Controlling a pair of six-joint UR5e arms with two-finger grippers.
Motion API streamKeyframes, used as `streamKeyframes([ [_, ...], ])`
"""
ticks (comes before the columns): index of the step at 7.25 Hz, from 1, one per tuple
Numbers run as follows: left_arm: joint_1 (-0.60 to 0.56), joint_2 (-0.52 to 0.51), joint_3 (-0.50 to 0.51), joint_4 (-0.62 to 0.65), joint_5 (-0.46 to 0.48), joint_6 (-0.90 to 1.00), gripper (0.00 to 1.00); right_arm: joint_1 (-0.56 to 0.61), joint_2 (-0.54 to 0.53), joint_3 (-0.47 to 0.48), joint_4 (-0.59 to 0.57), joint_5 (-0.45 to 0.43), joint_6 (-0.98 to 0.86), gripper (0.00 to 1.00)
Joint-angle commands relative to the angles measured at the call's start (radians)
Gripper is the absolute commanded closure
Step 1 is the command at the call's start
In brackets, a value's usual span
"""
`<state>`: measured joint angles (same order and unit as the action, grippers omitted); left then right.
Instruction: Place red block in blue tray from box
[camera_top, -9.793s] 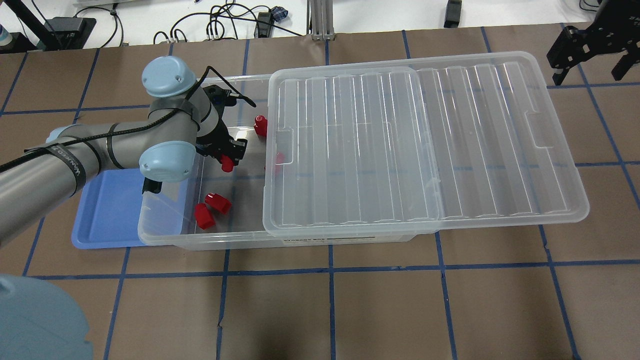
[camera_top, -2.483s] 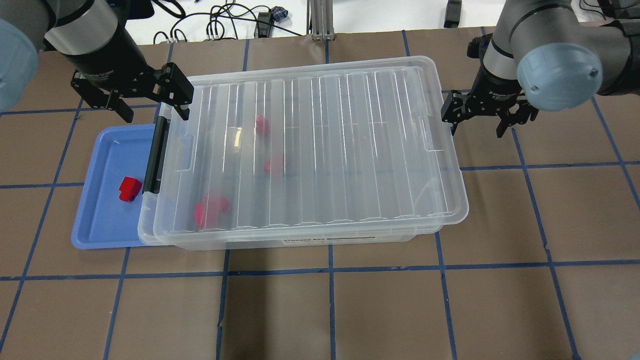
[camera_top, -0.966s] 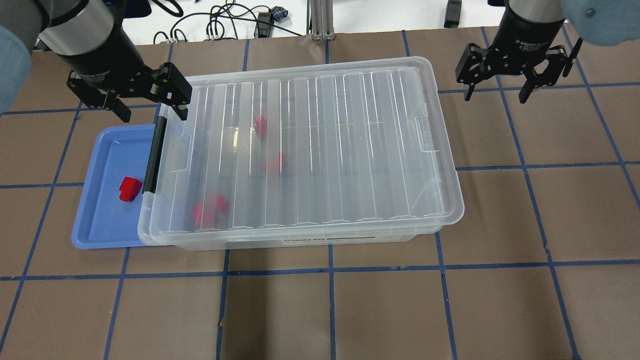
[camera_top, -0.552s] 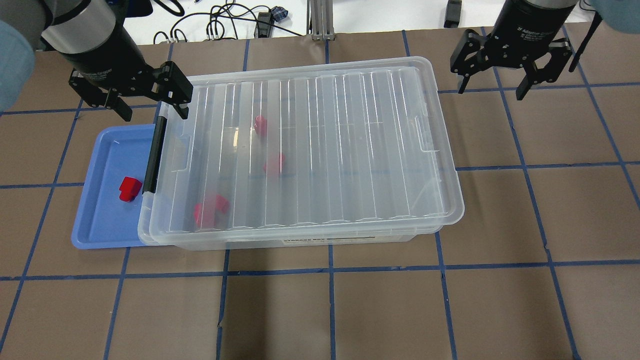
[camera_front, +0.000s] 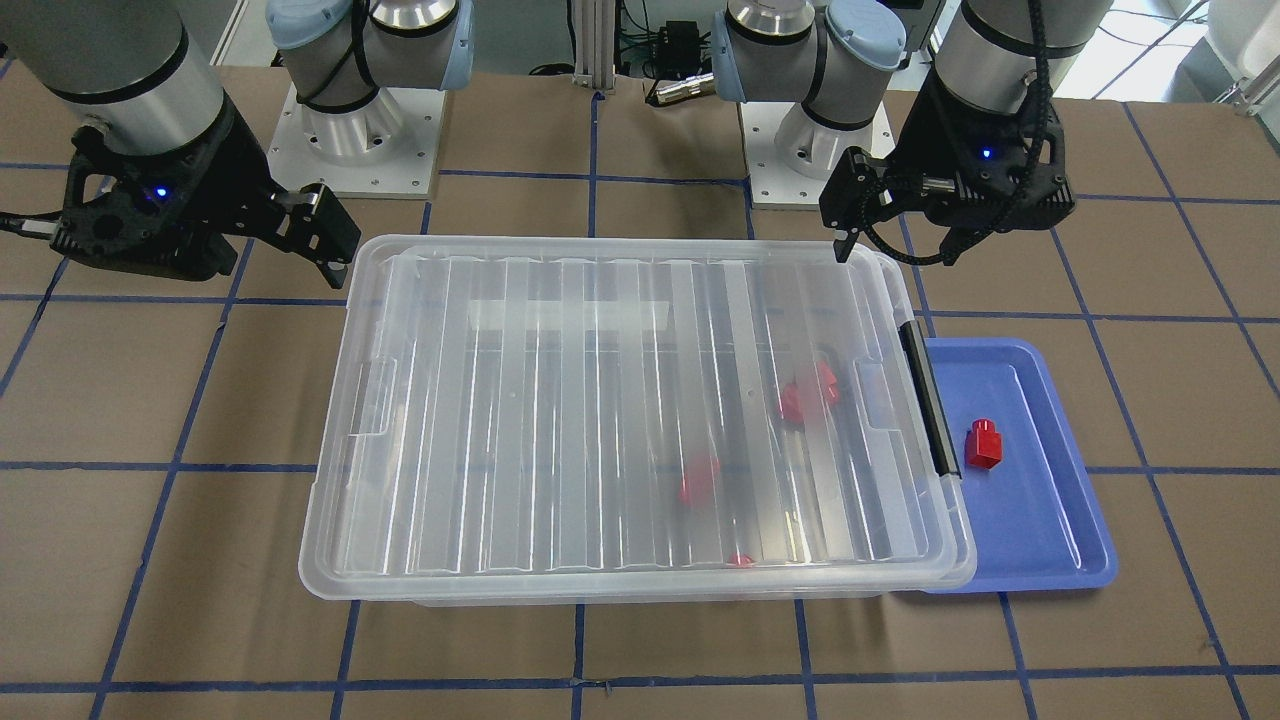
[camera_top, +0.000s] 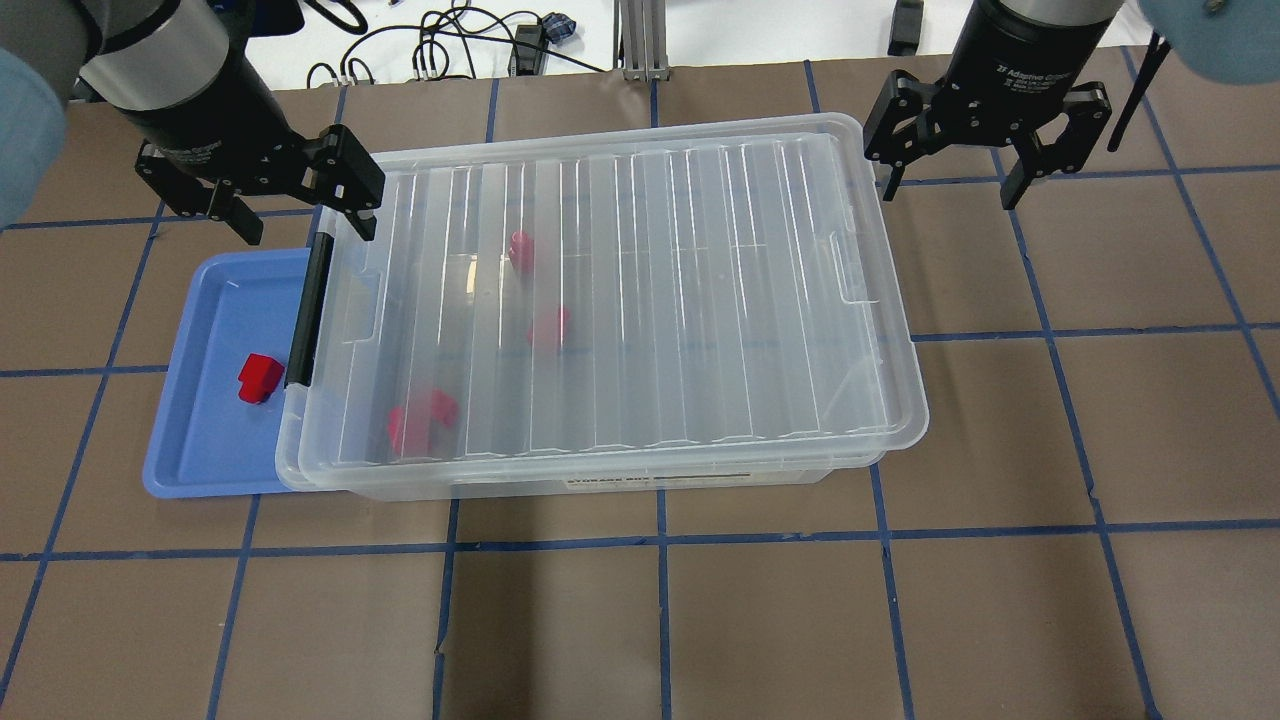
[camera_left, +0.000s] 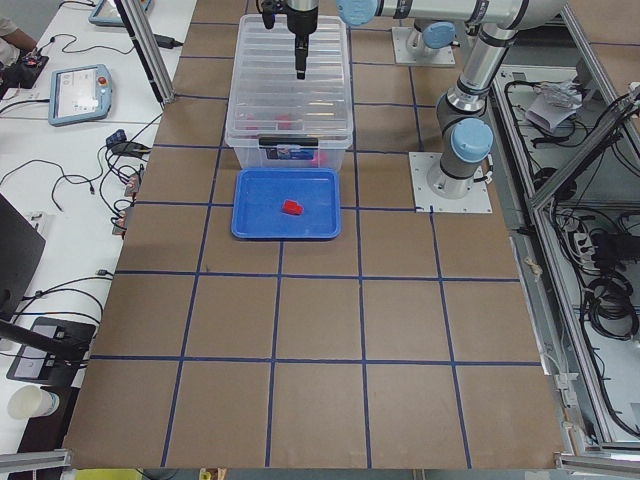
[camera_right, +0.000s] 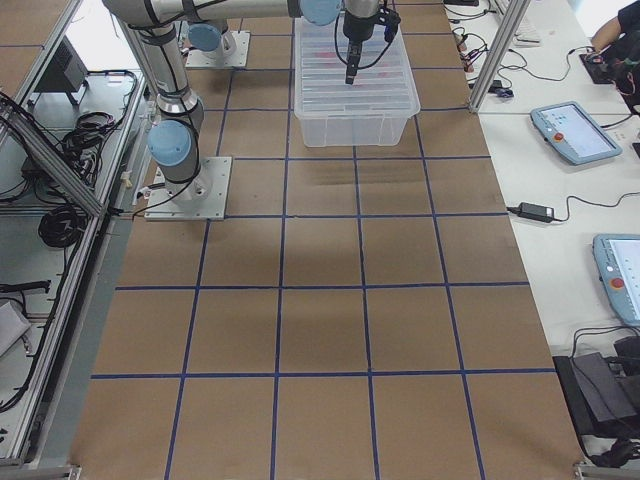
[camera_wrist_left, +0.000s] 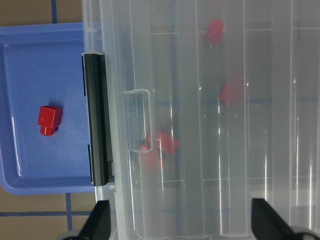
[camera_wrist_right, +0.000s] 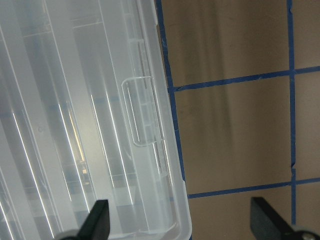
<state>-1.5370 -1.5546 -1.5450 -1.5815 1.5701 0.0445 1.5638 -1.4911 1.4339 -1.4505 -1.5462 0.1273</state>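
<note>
1. The left hand (camera_wrist_left: 184, 222) is spread wide and empty. Its two fingertips show at the bottom edge of the left wrist view, above the handle end of the box (camera_top: 650, 300). The right hand (camera_top: 948, 188), upper right in the overhead view, is also wide and holds nothing. It hangs over the counter (camera_top: 700, 620) just off the box's other end.
2. The placing looks finished, so what remains is probably only clearing the arms. That calls for no further lift, since both left fingers hang well above the lid.
3. The ribbed lid (camera_top: 760, 250) sits over the box. Through it show blurred spare red bricks (camera_top: 425, 420), three at least, and the lower-left patch may be two together.
4. The blue tray (camera_top: 215, 300) lies at middle left, its right edge hidden under the box's rim. It holds only the red block (camera_top: 260, 378), lying on its side near the handle and apart from the tray's walls.
</note>
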Motion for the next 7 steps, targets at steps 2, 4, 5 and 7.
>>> streamKeyframes([
  [2, 0.000, -0.001, -0.001, 0.000, 0.001, 0.002, 0.00, -0.001, -0.021, 0.003, 0.042, -0.006, -0.009, 0.00],
  [4, 0.000, 0.001, -0.003, -0.002, 0.001, 0.002, 0.00, -0.002, -0.023, 0.003, 0.047, -0.012, -0.015, 0.00],
  [5, 0.000, 0.002, -0.003, -0.002, 0.001, 0.002, 0.00, -0.002, -0.031, 0.003, 0.048, -0.014, -0.017, 0.00],
  [7, 0.000, -0.004, -0.003, -0.002, 0.001, 0.002, 0.00, -0.001, -0.037, 0.003, 0.056, -0.020, -0.015, 0.00],
])
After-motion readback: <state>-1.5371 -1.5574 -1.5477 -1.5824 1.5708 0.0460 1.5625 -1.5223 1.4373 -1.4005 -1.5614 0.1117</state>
